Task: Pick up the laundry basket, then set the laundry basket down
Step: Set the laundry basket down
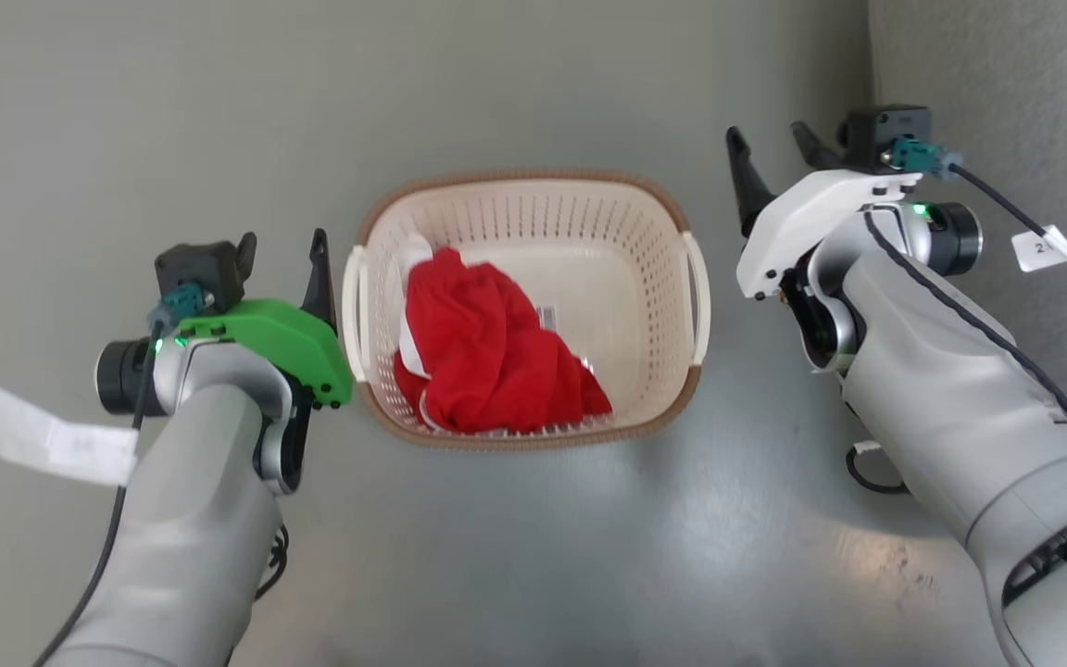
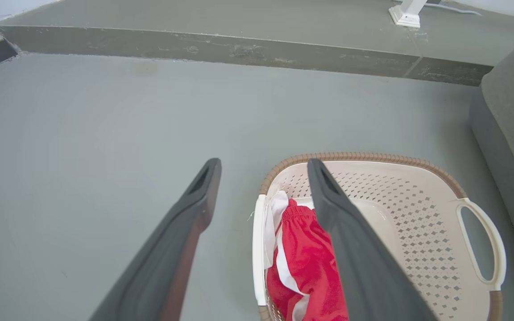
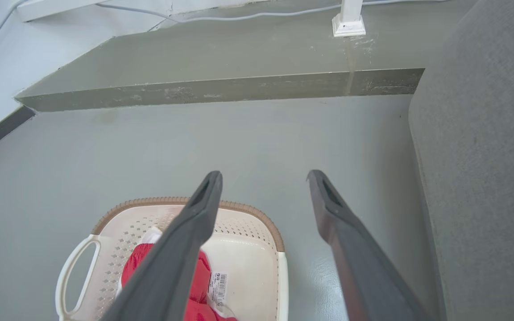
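Observation:
The laundry basket (image 1: 626, 278) stands on the grey floor in the middle of the head view, cream-white with a brown rim and a white handle at each side. A red and white garment (image 1: 487, 343) lies inside it, beside a barcode sticker (image 3: 217, 286) on its floor. My left gripper (image 1: 282, 248) hangs open just left of the basket's left handle (image 2: 259, 249), holding nothing. My right gripper (image 1: 772, 148) is open too, to the right of the basket and a little apart from its right handle (image 1: 700, 296). From the left wrist the basket (image 2: 417, 214) shows behind the right finger.
A grey upholstered sofa (image 1: 1006, 93) rises along the right side, close behind my right arm. A raised concrete step (image 3: 221, 89) crosses the floor beyond the basket, with a white post foot (image 3: 349, 24) and cables on it. Open floor spreads left of the basket.

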Robot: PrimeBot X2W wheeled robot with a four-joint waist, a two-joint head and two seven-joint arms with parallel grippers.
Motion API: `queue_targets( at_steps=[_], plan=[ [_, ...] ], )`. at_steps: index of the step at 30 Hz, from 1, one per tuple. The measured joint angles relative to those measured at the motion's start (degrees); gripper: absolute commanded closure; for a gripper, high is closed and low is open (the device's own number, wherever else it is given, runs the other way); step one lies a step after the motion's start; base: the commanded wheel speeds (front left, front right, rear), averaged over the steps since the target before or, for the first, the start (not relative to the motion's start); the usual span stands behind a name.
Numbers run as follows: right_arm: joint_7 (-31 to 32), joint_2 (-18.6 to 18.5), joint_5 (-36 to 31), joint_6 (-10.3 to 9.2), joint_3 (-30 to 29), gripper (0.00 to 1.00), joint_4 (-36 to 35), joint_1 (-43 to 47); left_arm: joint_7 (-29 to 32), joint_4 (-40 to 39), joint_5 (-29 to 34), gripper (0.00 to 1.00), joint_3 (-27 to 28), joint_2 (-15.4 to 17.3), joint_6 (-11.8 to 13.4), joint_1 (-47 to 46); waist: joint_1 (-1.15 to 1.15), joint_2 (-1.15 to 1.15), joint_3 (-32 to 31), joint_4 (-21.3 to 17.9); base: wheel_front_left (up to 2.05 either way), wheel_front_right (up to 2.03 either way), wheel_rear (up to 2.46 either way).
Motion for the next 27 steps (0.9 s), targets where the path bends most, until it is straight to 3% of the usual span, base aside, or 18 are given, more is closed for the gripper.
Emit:
queue_targets(
  at_steps=[11, 27],
  plan=[
    [0.0, -1.85, -5.59, -1.41, -5.93, 0.0, -11.2, 9.32, -0.01, -12.25, 4.48, 0.0, 6.16, 2.1, 2.14, 9.87, 0.0, 0.0, -8.86, 0.65, 0.0, 0.0, 0.0],
    [0.0, -2.15, -12.66, -2.41, -13.4, 0.0, -25.76, 25.99, -0.01, -28.5, 11.22, 0.0, 12.66, 3.05, 3.25, 26.41, 0.0, 0.0, -20.12, 1.53, 0.0, 0.0, 0.0]
  ],
)
